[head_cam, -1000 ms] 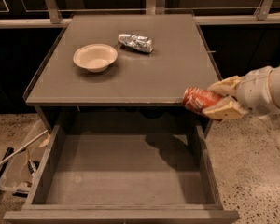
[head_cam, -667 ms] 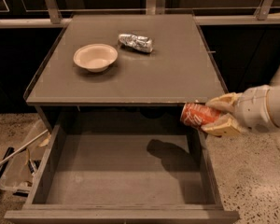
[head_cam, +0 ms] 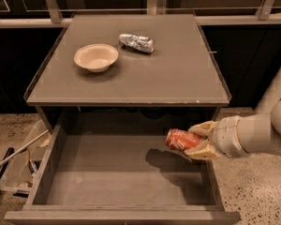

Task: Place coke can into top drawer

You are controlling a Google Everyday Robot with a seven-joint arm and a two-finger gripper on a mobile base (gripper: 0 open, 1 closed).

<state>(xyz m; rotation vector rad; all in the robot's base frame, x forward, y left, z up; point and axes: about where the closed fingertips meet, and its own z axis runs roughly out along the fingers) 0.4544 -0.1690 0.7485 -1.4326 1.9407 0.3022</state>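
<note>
- The coke can (head_cam: pixel 181 139) lies on its side in the air, over the right part of the open top drawer (head_cam: pixel 103 177), casting a shadow on the drawer floor.
- The gripper (head_cam: pixel 192 141) reaches in from the right, clamped on the can's right end.
- The can hangs near the drawer's right wall, below the cabinet top's (head_cam: pixel 178 74) front edge.
- The drawer floor to the left is bare.
- A bowl (head_cam: pixel 96 56) and a silver can (head_cam: pixel 136 42) sit on top, well apart from the gripper.
</note>
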